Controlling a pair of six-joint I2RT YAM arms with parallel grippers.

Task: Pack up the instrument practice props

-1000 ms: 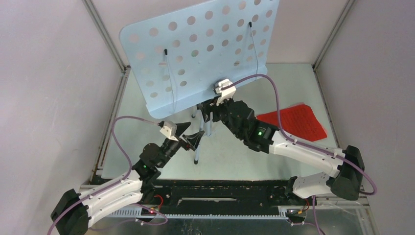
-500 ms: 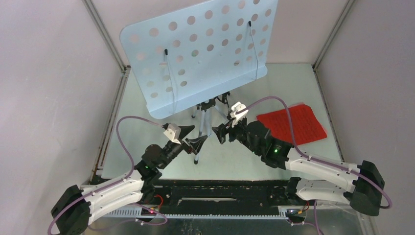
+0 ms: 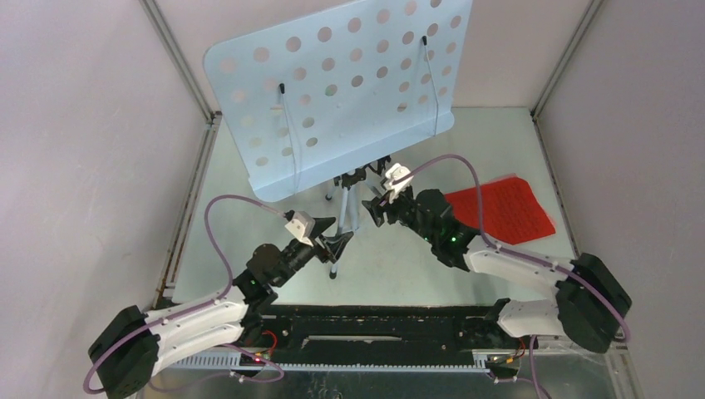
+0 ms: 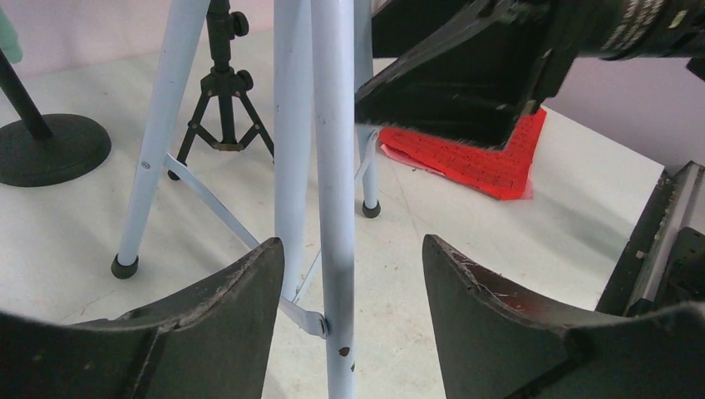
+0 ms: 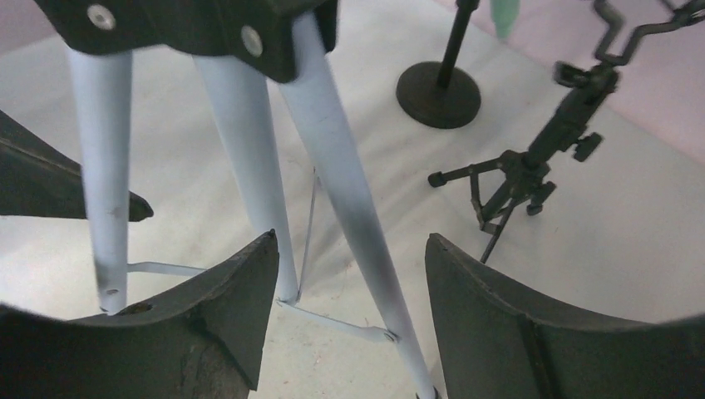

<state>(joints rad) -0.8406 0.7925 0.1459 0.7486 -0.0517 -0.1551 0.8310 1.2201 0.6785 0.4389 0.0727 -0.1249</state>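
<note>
The pale blue perforated music desk [image 3: 332, 91] stands tilted on its blue-grey tripod [image 3: 347, 218]. My left gripper [image 3: 338, 242] is open, with the tripod's near leg [image 4: 337, 208] standing between its fingers [image 4: 208, 324], untouched. My right gripper [image 3: 373, 213] is open around another leg [image 5: 349, 199] from the right side. A red cloth lies flat to the right and also shows in the left wrist view [image 4: 474, 162]. Two black mic mounts stand behind: a round-based one [image 5: 438, 91] carrying a mint microphone [image 5: 503, 12] and a small tripod one [image 5: 532, 166]. The purple microphone is out of view.
The cell's pale walls close in on the left, back and right. A black rail [image 3: 374, 320] runs along the near edge between the arm bases. The two grippers stand close together at the tripod, the right one showing in the left wrist view [image 4: 465, 75].
My right gripper dropped from the desk's lower edge to the tripod legs and edged in around one. My left gripper crept forward around the near leg.
</note>
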